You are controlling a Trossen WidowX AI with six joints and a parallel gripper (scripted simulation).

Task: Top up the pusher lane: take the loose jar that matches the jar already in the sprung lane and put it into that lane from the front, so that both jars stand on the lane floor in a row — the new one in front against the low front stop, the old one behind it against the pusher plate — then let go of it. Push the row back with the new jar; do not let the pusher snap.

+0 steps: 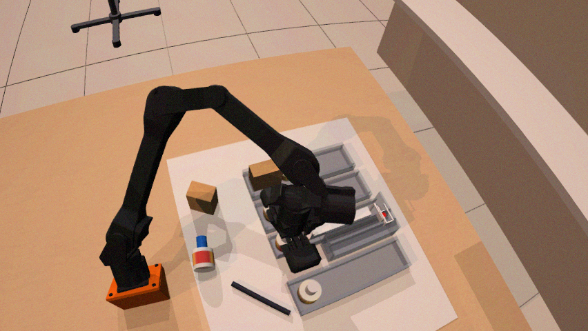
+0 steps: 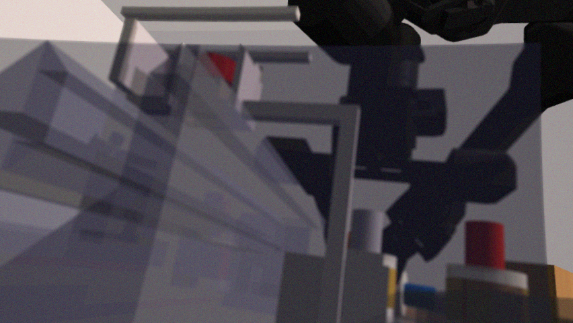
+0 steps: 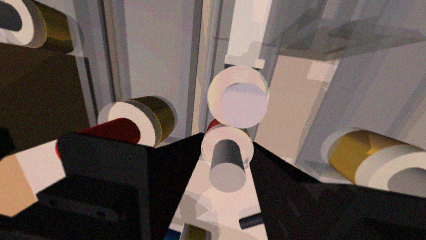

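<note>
My gripper (image 3: 226, 141) is shut on a jar with a narrow grey cap (image 3: 227, 170); part of its label (image 1: 279, 245) shows beside a finger at the front end of the sprung lane. Another jar with a pale cap (image 3: 243, 102) is just behind it in that lane, close to the white pusher (image 3: 245, 63). A thin red sliver shows between them. The two jars look in line and very close; whether they touch, and whether the held jar rests on the floor, I cannot tell. The arm hides the front part of the lane in the top view.
A red-capped jar (image 3: 135, 127) (image 2: 485, 245) is in the lane to the left. A pale-capped jar (image 1: 309, 291) stands in the right lane. A blue-capped jar (image 1: 203, 258), a wooden block (image 1: 201, 197) and a black bar (image 1: 260, 298) are in front. Another block (image 1: 263, 174) is at the far lane.
</note>
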